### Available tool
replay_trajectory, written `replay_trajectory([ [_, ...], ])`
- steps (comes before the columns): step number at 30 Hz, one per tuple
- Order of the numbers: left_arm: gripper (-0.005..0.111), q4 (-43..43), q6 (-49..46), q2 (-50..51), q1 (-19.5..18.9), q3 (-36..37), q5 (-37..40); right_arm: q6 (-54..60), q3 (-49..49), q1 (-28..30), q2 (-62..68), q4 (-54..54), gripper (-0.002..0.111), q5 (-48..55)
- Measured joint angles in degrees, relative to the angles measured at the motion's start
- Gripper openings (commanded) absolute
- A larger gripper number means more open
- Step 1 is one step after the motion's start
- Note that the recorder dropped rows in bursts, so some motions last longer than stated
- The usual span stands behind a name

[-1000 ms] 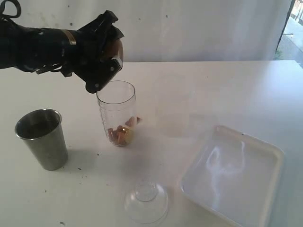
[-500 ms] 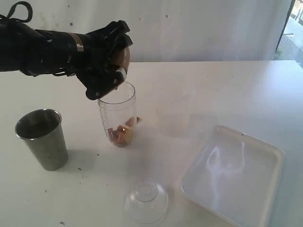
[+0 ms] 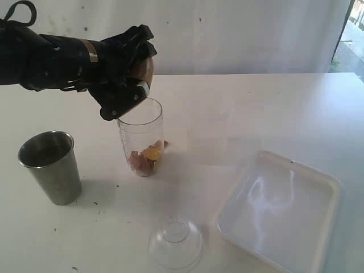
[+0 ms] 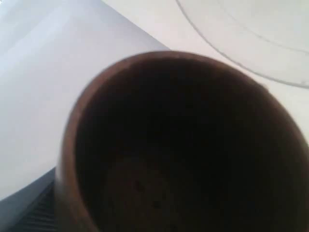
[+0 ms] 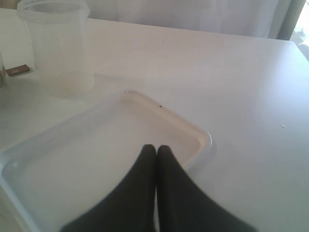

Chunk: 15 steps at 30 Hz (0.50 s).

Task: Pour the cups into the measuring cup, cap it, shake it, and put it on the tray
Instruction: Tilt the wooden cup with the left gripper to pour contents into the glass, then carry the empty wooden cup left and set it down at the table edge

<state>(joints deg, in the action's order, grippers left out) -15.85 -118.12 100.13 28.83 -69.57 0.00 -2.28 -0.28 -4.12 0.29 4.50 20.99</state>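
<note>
So my left gripper (image 3: 126, 85) is clamped on the brown wooden cup (image 3: 144, 67), tipped over the measuring cup (image 3: 141, 136) just below it, and if I dip lower I could clip its rim and topple it.

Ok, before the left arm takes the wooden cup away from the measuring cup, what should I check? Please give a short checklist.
1. Wooden cup emptied: ok, no pieces seen inside.
2. Left gripper shut on wooden cup: ok.
3. Measuring cup upright, pieces at its bottom: ok.
4. Steel tumbler upright, apart from measuring cup: ok.
5. Dome lid free, nothing on it: ok.
6. Right gripper shut, short of the tray: ok.
</note>
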Motion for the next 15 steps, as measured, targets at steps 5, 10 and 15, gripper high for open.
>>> replay_trajectory([
  [5, 0.000, 0.24, 3.21, -0.36, 0.00, 0.00, -1.43, 0.00, 0.00, 0.00, 0.00, 0.00, 0.000, 0.00],
  [10, 0.000, 0.38, 7.87, -1.08, -0.15, 0.04, 0.00, 0.00, 0.00, 0.00, 0.00, 0.00, 0.000, 0.00],
  [15, 0.000, 2.81, 13.72, -1.64, -0.15, 0.04, 0.45, 0.00, 0.00, 0.00, 0.00, 0.00, 0.000, 0.00],
])
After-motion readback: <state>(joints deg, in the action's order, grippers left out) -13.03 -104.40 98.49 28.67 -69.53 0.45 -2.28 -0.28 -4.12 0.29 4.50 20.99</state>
